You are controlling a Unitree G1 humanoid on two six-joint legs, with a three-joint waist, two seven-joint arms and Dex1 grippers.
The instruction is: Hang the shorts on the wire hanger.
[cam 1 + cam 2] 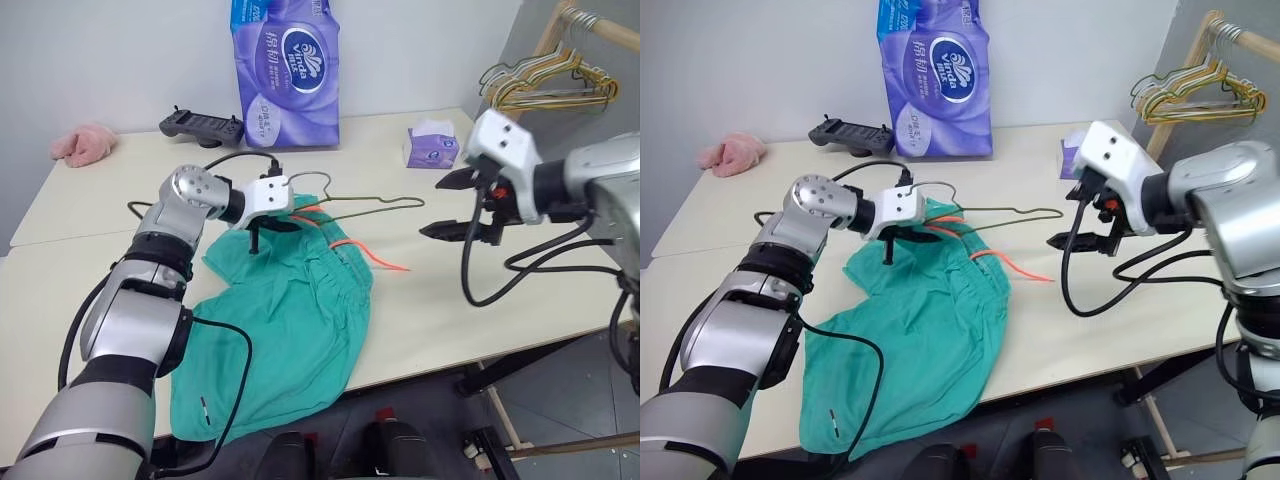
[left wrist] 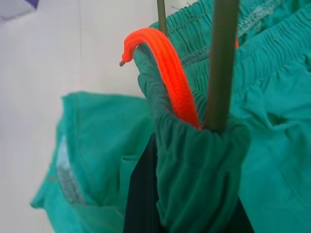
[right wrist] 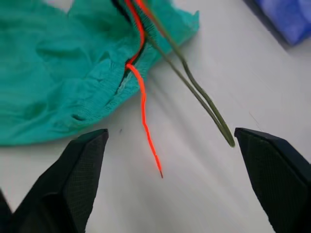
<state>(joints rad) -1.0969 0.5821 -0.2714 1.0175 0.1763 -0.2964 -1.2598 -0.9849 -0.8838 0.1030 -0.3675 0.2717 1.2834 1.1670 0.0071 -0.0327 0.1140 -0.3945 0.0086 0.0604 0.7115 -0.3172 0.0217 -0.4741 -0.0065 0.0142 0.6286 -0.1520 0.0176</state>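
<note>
The left gripper (image 1: 262,226) has its black fingers pinched on the gathered waistband of the teal-green fabric shorts (image 1: 285,320), with the thin olive-grey wire hanger (image 1: 375,207) clamped in the same fold; the orange drawstring (image 3: 144,111) trails onto the cream table (image 1: 520,300); the right gripper (image 1: 455,203) hangs above it, fingers spread wide, empty; the shorts sprawl over the table's near edge.

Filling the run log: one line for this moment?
left tool: shut on shorts and wire hanger | right tool: open, above table | hanging: not done
</note>
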